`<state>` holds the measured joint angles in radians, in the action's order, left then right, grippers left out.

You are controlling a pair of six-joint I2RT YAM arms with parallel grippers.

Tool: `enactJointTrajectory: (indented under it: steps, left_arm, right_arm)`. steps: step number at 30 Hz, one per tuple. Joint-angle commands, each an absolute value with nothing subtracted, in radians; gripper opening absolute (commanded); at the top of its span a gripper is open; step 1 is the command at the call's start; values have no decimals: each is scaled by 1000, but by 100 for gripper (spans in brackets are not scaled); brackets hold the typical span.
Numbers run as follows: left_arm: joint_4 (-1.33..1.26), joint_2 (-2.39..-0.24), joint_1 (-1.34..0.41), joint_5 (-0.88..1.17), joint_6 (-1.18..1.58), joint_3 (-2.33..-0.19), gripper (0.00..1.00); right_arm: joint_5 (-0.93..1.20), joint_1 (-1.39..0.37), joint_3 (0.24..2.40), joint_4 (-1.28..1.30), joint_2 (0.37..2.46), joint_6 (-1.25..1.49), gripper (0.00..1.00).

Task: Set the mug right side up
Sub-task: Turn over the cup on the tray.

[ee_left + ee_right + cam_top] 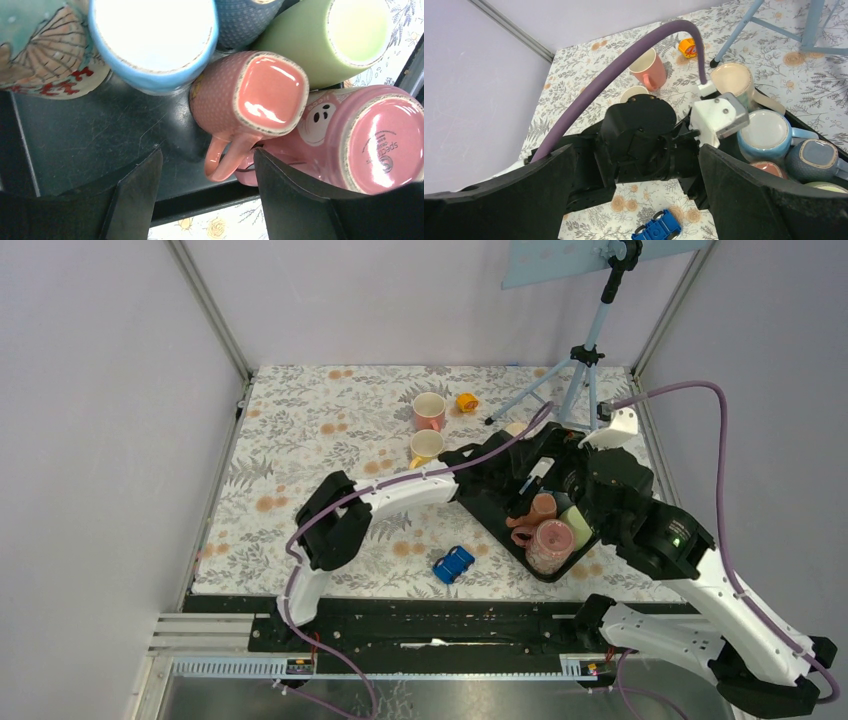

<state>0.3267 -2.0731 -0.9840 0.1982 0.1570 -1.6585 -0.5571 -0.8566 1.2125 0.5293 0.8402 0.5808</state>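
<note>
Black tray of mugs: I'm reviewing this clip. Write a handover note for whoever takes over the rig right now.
Left gripper: open, its fingers on either side of the handle of the salmon-pink dotted ceramic mug, no grip yet.
Right gripper: open, holding nothing.
Mug: base up in the black rectangular tray, packed among other mugs.
Done: approach only; the mug is not yet turned.
Left: close on the handle, lift the mug out, turn it right side up, set it down.

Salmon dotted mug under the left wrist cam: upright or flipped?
Flipped: the salmon mug shows its glossy square base to the camera, with its opening hidden underneath.
</note>
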Motion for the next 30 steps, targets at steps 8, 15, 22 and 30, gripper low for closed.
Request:
enactJointTrajectory:
  steps: [8,15,22,30]
  left_arm:
    - [405,-2176,-1044,185,52,-1807,63]
    - [460,-2211,-1050,222,9,-1864,55]
    - [477,-2238,-1052,221,8,-1879,48]
    - [477,-2249,-1052,208,-16,-1880,43]
  right_arm:
    - [-577,-863,1242,477,817,576,100]
    - [-570,-864,1232,477,818,581,100]
    - [-567,-863,1232,477,826,582,100]
    - [-562,-863,1233,474,835,582,100]
